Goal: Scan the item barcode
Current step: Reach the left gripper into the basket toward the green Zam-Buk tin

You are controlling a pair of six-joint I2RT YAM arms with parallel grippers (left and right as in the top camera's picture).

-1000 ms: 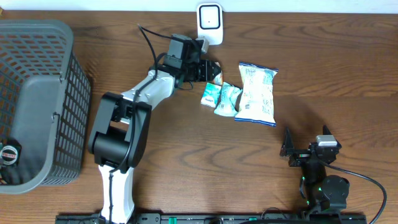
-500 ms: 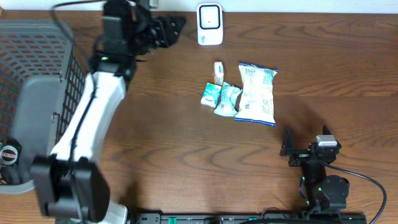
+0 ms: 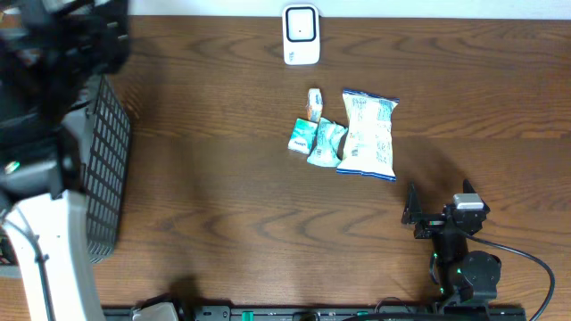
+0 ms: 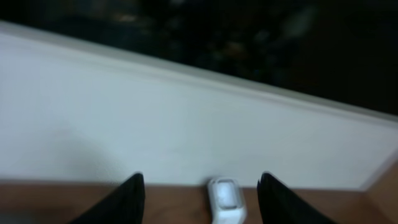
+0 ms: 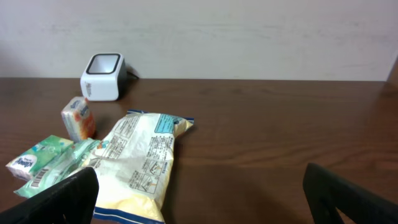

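The white barcode scanner (image 3: 301,34) stands at the table's back edge. Below it lie the items: a small carton (image 3: 313,103), two teal packets (image 3: 302,136) and a white and blue snack bag (image 3: 368,134). My left arm (image 3: 53,107) is blurred at the far left, over the basket. In the left wrist view my left gripper (image 4: 201,180) is open and holds nothing, with the scanner (image 4: 225,198) far off between its fingers. My right gripper (image 5: 200,186) is open at the front right, and the snack bag (image 5: 140,168) lies by its left finger.
A grey mesh basket (image 3: 107,134) fills the left end of the table, partly hidden by my left arm. A pale wall runs behind the table. My right arm's base (image 3: 468,272) and its cable sit at the front right.
My left arm has swung from the items by the scanner to the far left over the basket. The small carton now lies on the table. The right arm has not moved.
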